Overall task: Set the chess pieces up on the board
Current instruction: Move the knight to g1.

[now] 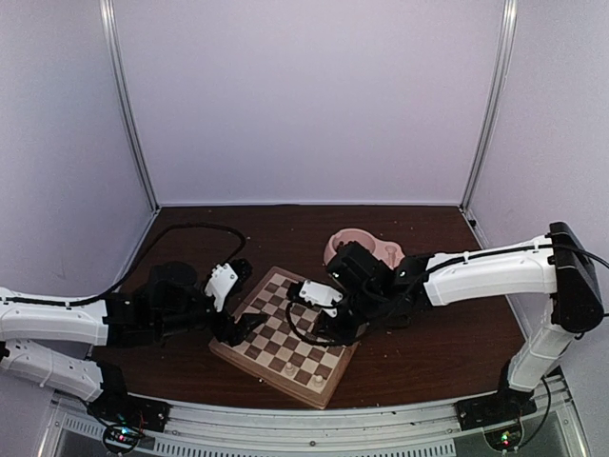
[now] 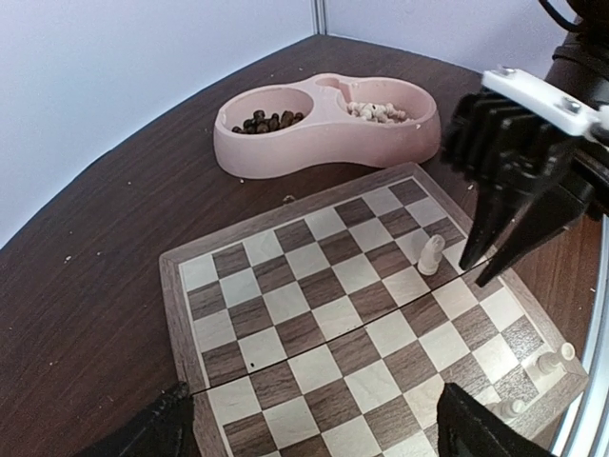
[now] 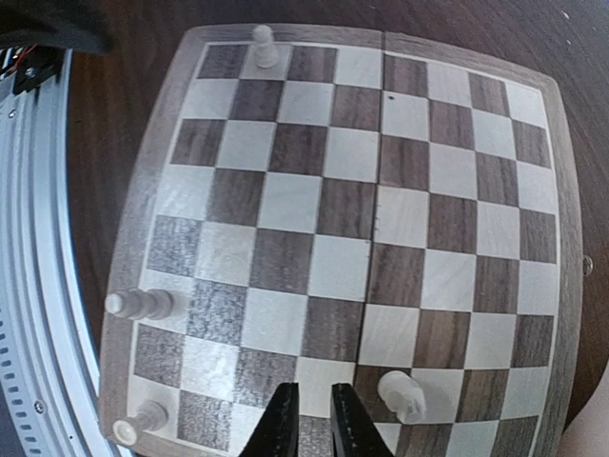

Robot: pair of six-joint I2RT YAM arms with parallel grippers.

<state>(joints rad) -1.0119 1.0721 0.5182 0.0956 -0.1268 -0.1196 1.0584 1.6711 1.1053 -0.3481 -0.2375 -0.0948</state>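
Note:
The board [image 1: 276, 345] lies on the table between both arms. Several cream chess pieces stand on it: one [image 3: 402, 395] just right of my right gripper's fingers, two [image 3: 143, 305] [image 3: 138, 421] near the edge by the rail, one [image 3: 265, 46] at the far edge. My right gripper [image 3: 319, 428] hovers low over the board, its jaws narrowly apart with nothing between them. My left gripper [image 2: 314, 433] is wide open over the board's opposite edge, holding nothing. The left wrist view shows the right gripper's fingers [image 2: 495, 243] beside a standing piece [image 2: 432, 255].
A pink double-compartment bowl [image 2: 324, 138] sits behind the board, with dark brown pieces [image 2: 266, 120] in one side and cream pieces [image 2: 379, 111] in the other. A metal rail [image 3: 38, 286] runs along the table's near edge. Walls enclose the back and sides.

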